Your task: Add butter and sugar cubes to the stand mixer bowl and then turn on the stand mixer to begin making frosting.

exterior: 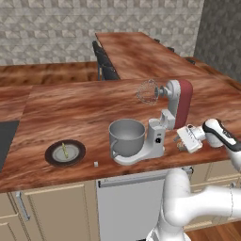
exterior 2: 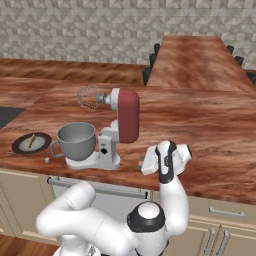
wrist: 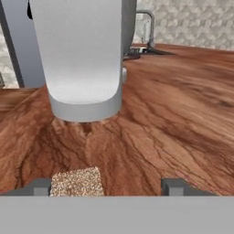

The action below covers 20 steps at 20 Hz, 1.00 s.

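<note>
End effector (exterior: 181, 143) beside 1 stand mixer (exterior: 162, 123)

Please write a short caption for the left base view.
Red-headed stand mixer with grey metal bowl on wooden counter.

bowl: stand mixer bowl (exterior: 127, 135) on stand mixer (exterior: 162, 123) base
plate (exterior: 65, 153): left of bowl
butter (exterior: 65, 149): on plate
sugar cube (exterior: 96, 164): between plate and bowl
</note>
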Motion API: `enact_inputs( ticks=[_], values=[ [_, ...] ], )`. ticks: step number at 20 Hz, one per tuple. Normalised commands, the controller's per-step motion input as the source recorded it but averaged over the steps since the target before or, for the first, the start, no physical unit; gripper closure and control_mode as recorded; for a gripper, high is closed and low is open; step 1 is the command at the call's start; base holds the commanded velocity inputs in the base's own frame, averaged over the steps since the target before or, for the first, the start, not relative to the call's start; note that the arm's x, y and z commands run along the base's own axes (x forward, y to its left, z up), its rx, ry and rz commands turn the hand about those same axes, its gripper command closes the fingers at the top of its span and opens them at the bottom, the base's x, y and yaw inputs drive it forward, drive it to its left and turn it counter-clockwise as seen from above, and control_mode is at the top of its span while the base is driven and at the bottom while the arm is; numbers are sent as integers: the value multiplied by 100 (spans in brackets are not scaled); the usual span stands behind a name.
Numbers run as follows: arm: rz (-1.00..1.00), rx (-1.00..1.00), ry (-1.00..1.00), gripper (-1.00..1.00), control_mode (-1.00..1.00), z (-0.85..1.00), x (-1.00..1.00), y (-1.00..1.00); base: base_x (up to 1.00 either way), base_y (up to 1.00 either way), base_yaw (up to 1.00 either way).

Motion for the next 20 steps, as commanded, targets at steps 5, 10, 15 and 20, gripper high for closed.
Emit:
enact_inputs(
  ticks=[5,10,15,20],
  values=[
    [-1,-3,-7,100,-100,-28,-8,-17,0,0,0],
    [-8,-3,-13,100,-100,-3,-36,-37,0,0,0],
    [-17,0,-12,100,-100,31,-69,-16,0,0,0],
    [-17,-2,-8,100,-100,98,-78,40,0,0,0]
  ],
)
